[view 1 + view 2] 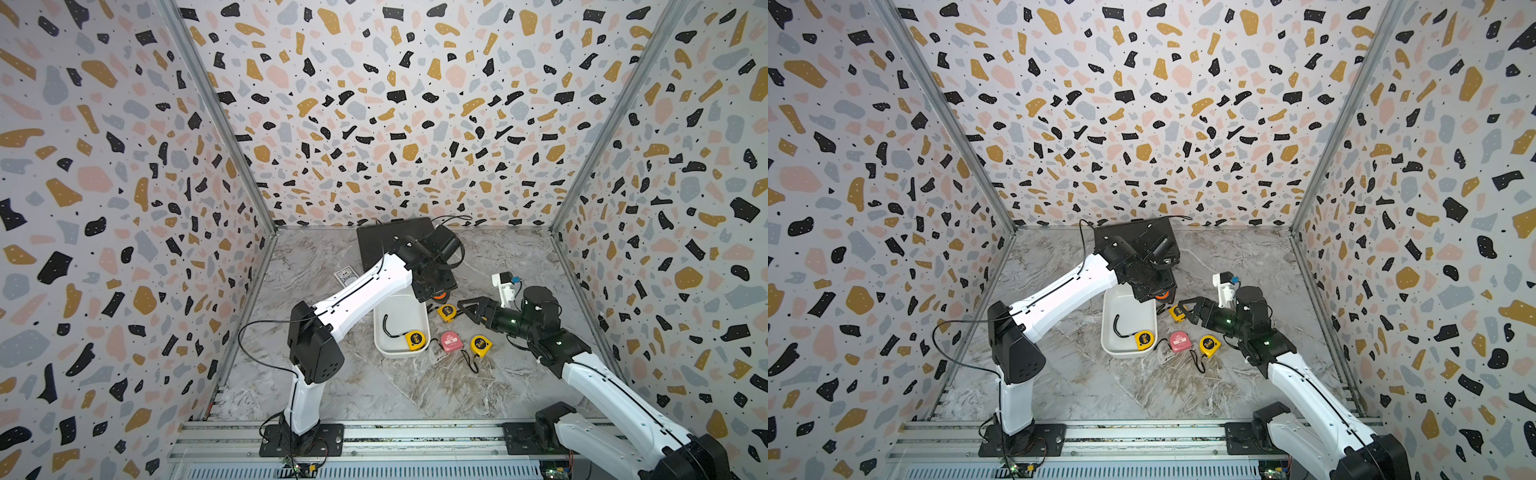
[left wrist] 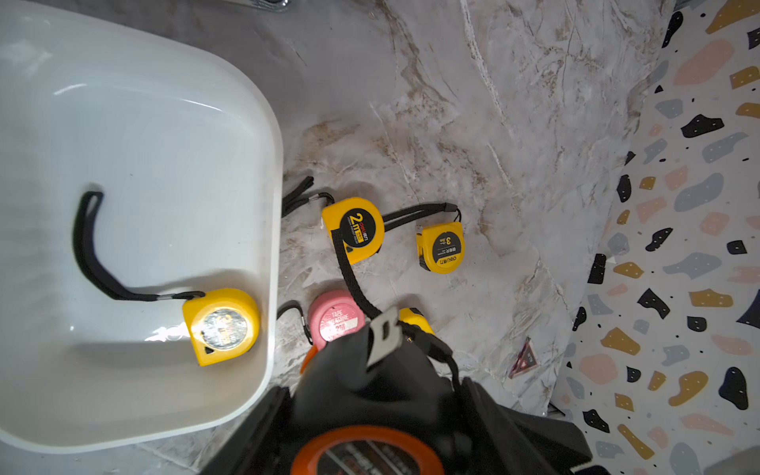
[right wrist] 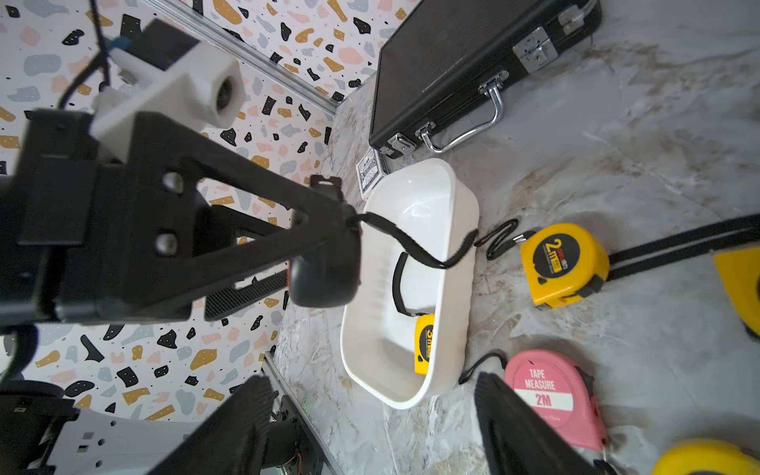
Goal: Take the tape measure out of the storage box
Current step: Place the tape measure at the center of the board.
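Your left gripper (image 3: 312, 246) clamps black-orange tape measure (image 2: 362, 395) above 1 o'clock corner of shallow white plastic tray (image 2: 144, 123); right gripper (image 3: 370, 386) spread wide, empty; yellow tape measure (image 2: 222, 325) inside at 5 o'clock, not yet out

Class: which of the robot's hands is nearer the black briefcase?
Left. The left hand, gripping a black and orange tape measure, hangs over the far end of the storage box, just in front of the briefcase; the right hand sits farther off, beside the box.

Marble table (image 1: 374, 386): storage box (image 1: 401, 316), briefcase (image 1: 374, 245)
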Tool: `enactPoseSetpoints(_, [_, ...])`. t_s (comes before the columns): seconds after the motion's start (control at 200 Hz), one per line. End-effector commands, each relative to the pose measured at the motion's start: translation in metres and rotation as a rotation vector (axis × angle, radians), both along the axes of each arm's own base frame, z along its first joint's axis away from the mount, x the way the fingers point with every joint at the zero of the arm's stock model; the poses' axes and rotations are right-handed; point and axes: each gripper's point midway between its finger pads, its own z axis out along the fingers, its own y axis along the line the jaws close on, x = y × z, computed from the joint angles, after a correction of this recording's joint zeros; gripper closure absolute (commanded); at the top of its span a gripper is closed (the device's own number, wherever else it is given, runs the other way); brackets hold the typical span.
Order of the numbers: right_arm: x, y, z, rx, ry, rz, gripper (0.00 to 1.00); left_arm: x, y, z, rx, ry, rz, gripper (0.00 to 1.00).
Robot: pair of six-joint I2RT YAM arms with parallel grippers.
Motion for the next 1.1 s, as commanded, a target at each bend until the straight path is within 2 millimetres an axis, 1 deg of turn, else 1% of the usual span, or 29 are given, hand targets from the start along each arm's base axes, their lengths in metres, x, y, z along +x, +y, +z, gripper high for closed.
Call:
enactPoseSetpoints(0.0, [0.005, -0.001, 0.013, 0.003, -0.084, -0.016, 0.14, -0.002, -0.025, 0.017, -0.111, 0.004, 0.005, 1.0])
enactPoseSetpoints(0.115, [0.007, -0.001, 0.013, -0.006, -0.099, -0.021, 0.13, -0.008, -0.04, 0.02, -0.155, 0.022, -0.005, 1.0])
enactPoseSetpoints(0.24, [0.008, 0.0, 0.01, -0.014, -0.101, -0.022, 0.13, -0.015, -0.048, 0.024, -0.187, 0.035, -0.016, 1.0])
enactPoseSetpoints(0.385, [0.009, -0.001, 0.007, -0.02, -0.102, -0.029, 0.15, -0.022, -0.052, 0.026, -0.217, 0.055, -0.022, 1.0])
enactPoseSetpoints(0.541, [0.011, 0.0, 0.005, -0.012, -0.101, -0.032, 0.21, -0.032, -0.054, 0.027, -0.264, 0.085, -0.024, 1.0])
enactPoseSetpoints(0.571, [0.011, 0.0, 0.005, -0.008, -0.104, -0.033, 0.23, -0.034, -0.054, 0.027, -0.271, 0.093, -0.023, 1.0])
enactPoseSetpoints(0.621, [0.011, 0.0, 0.005, -0.003, -0.105, -0.039, 0.29, -0.036, -0.054, 0.026, -0.276, 0.1, -0.023, 1.0])
enactPoseSetpoints(0.751, [0.012, -0.001, 0.006, -0.001, -0.107, -0.043, 0.48, -0.039, -0.053, 0.027, -0.287, 0.104, -0.02, 1.0])
enactPoseSetpoints(0.891, [0.01, 0.0, 0.003, 0.004, -0.097, -0.035, 0.67, -0.042, -0.053, 0.024, -0.299, 0.12, -0.014, 1.0])
enactPoseSetpoints(1.031, [0.006, -0.001, 0.002, 0.01, -0.084, -0.033, 0.78, -0.043, -0.053, 0.022, -0.302, 0.121, -0.02, 1.0])
enactPoseSetpoints(1.046, [0.005, -0.001, 0.001, 0.01, -0.08, -0.032, 0.78, -0.042, -0.053, 0.022, -0.301, 0.117, -0.022, 0.95])
enactPoseSetpoints(1.091, [0.002, -0.001, 0.001, 0.015, -0.074, -0.028, 0.8, -0.043, -0.053, 0.022, -0.298, 0.114, -0.03, 0.72])
